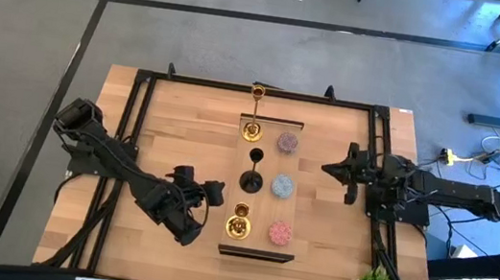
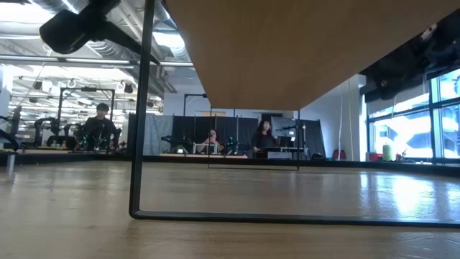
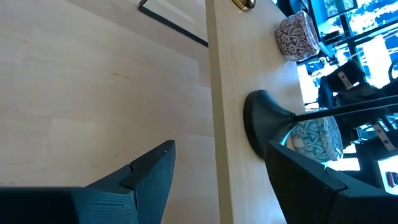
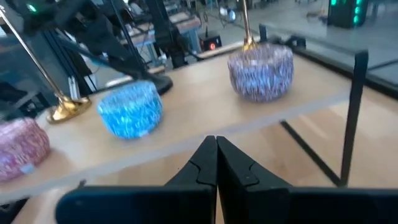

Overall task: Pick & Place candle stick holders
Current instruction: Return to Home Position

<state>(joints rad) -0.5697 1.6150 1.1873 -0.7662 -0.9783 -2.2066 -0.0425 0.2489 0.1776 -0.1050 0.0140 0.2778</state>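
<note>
Gold stemmed candle stick holders [image 1: 239,224], a black stemmed one [image 1: 250,181] and three speckled round ones [image 1: 282,187] stand on the pale wooden shelf [image 1: 269,157] on the desk [image 1: 175,121].
Stemmed ones look light, slick and tippy, so I'd pinch low on the stem. My left end effector [image 3: 221,149] is spread beside the shelf, and my right end effector [image 4: 216,142] is pressed together, empty. The low view hides every holder.

six holders stand on the light wooden shelf [image 1: 261,209], in two rows of three. the left row has the stemmed ones, all upright on round bases – a shiny gold stemmed holder [image 1: 253,127] at one end, a black stemmed holder [image 1: 251,179] in the middle, a second gold holder [image 1: 239,224] at the other end. just beside each is a low, round, speckled one – the mauve holder [image 1: 287,143], the light-blue holder [image 1: 282,187], the pink holder [image 1: 280,231].
</note>
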